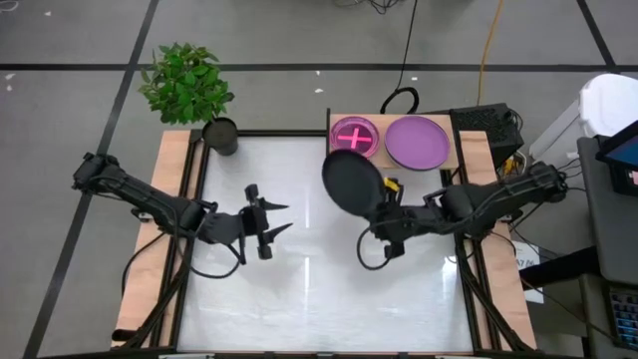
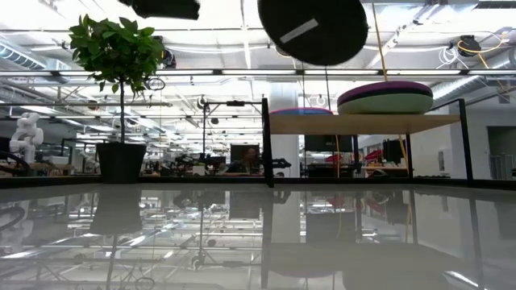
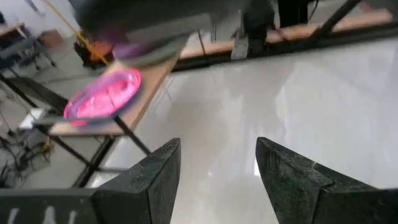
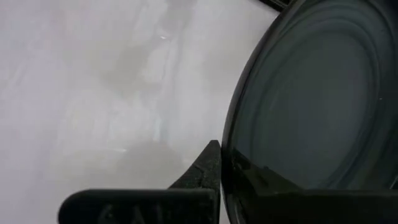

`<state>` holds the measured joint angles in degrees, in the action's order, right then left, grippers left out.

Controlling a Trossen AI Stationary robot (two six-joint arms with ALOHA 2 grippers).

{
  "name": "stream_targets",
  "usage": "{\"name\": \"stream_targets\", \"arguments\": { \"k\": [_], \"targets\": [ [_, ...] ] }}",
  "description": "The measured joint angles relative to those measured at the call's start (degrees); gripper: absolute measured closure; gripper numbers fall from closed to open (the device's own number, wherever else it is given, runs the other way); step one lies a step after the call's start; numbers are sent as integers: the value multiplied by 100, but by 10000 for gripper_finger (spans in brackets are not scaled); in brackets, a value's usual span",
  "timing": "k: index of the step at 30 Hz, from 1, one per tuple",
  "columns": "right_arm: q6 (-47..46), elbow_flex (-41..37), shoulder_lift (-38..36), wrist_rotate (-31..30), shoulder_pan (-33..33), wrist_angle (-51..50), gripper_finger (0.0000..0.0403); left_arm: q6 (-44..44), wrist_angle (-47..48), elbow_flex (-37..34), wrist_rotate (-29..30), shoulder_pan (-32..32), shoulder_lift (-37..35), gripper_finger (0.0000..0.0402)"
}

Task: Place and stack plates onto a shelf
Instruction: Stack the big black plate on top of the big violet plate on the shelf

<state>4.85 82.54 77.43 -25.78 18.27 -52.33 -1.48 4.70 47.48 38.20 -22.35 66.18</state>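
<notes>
While airborne, black plate (image 1: 352, 182) beside shelf (image 1: 454, 130)

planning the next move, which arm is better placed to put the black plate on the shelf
Right. The right gripper already grips the round black plastic plate close to the light-wood shelf; the left gripper hangs open and empty over mid-table.

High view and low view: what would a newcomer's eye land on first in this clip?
Most striking is the black plate, held up off the table by the right gripper, just in front of the shelf. On the shelf sit a pink plate and, beside it, a purple plate. The left gripper hangs open over the table's middle, holding nothing.
</notes>
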Motion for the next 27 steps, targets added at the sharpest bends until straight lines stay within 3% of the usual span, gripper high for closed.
{"name": "stream_targets", "arguments": {
  "k": [13,27],
  "targets": [
    [676,765,2,26,-1546,-1291,403,183,561,-2,-2,24,10,188],
    [16,711,-33,46,-3175,-2810,402,1232,1231,-72,86,31,24,188]
  ]
}}
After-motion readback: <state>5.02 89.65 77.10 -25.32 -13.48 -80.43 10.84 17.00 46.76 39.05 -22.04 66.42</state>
